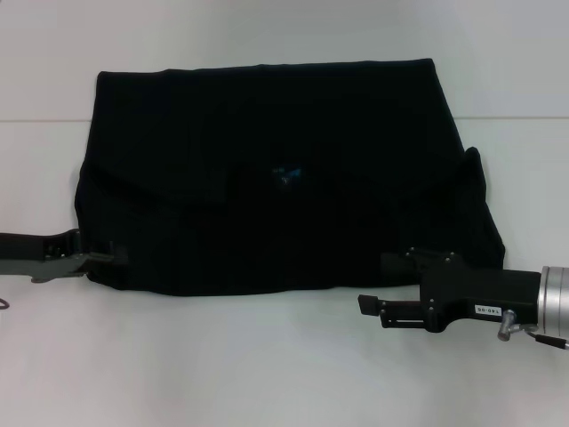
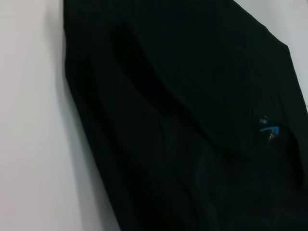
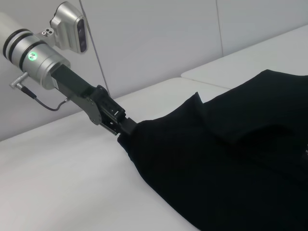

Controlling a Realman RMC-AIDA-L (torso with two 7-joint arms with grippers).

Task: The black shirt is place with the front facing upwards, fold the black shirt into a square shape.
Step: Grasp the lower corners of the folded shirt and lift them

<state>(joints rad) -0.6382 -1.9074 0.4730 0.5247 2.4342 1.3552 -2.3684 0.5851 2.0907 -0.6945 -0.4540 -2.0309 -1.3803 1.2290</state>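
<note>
Our left pincer (image 1: pixel 105 258) sits low at the near left corner of the black shirt (image 1: pixel 276 169), its tips pressed into the hem there; in the right wrist view the same pincer (image 3: pixel 126 127) meets the cloth edge and is still open, starting to close around it, with the fabric lying low at that point. Our right pincer (image 1: pixel 378 283) hovers at the near right corner of the shirt, just off the hem, with 1 finger (image 1: pixel 369 304) over bare counter (image 1: pixel 267 356) and the other at the cloth's edge; its jaws stand spread and we see nothing between them.

The black shirt lies across the middle of the white counter, already folded into a wide, roughly rectangular shape with its long edges running left to right. The far edge is straight, while the near edge bows slightly. A sleeve bulges out on the right side. A small blue neck label (image 1: pixel 286 173) shows near the centre of the top layer, and it also appears in the left wrist view (image 2: pixel 267 126) among soft folds of dark cloth. No lettering is visible on the exposed surface.
</note>
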